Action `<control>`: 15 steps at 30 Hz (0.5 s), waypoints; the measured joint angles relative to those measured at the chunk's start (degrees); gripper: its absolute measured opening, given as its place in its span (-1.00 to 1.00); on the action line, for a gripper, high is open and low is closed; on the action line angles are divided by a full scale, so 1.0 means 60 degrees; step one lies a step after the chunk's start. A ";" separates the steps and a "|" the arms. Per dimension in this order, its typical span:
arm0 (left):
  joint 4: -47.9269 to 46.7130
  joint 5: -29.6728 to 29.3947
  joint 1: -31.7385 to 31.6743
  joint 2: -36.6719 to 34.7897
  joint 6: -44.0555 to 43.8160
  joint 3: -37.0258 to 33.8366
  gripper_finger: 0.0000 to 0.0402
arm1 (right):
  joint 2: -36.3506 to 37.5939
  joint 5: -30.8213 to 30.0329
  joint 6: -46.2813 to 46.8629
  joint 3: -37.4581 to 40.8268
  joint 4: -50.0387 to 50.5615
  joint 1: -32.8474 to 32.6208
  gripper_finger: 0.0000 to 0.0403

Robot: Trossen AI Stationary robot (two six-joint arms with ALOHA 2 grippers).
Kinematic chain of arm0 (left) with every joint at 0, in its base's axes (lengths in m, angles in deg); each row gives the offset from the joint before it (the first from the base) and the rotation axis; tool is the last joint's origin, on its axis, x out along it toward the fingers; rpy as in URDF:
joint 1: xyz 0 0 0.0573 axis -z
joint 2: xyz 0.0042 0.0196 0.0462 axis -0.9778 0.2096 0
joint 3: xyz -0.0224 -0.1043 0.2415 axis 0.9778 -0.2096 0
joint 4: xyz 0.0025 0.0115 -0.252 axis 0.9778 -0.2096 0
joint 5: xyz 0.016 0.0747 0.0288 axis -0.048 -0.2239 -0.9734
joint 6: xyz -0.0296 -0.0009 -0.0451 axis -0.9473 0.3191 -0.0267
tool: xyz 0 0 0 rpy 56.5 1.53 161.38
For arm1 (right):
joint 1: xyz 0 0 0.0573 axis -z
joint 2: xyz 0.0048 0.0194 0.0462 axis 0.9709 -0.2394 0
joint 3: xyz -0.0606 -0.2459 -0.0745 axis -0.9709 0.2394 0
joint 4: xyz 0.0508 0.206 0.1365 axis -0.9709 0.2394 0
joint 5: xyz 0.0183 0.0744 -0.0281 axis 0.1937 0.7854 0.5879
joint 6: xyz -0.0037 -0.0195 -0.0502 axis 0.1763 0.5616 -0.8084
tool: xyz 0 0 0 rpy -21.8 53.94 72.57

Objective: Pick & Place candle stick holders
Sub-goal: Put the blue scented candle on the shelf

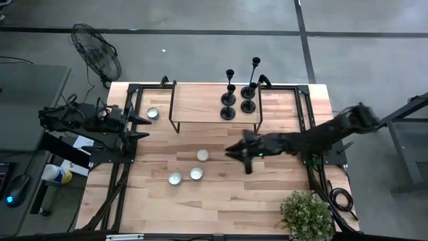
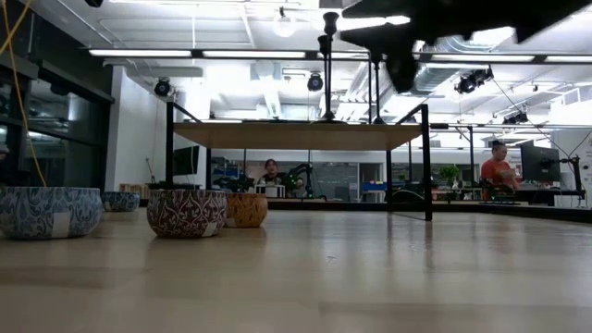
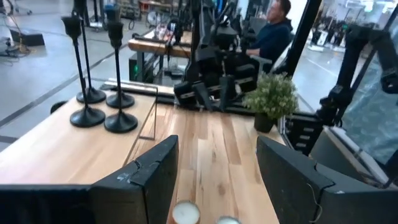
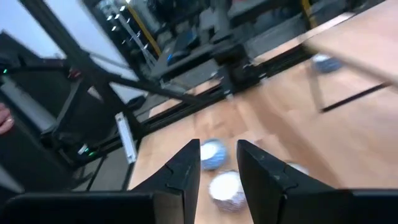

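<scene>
Several black candle stick holders [image 1: 239,99] stand by their round bases on a raised wooden shelf [image 1: 200,107] at the table's far middle. They also show in the left wrist view [image 3: 99,84] and the low view [image 2: 326,74]. My right gripper [image 1: 229,150] reaches level over the table's middle, near side of the shelf, clear of the holders. It is open, with nothing between its fingers [image 4: 217,155]. My left gripper [image 1: 146,127] waits open at the table's left edge [image 3: 217,158].
Small patterned bowls sit on the table: one at the left beyond the shelf's end [image 1: 153,113], three near the middle [image 1: 202,155] [image 1: 196,173] [image 1: 175,178]. The shelf stands on thin black legs [image 1: 172,110]. A potted plant [image 1: 306,213] is at the near right corner.
</scene>
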 joint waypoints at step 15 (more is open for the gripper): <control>0.0894 -0.2634 -0.0003 0.1197 0.0009 0.0004 0.05 | 0.6062 0.0350 -0.0681 0.4101 0.0351 0.0798 -0.51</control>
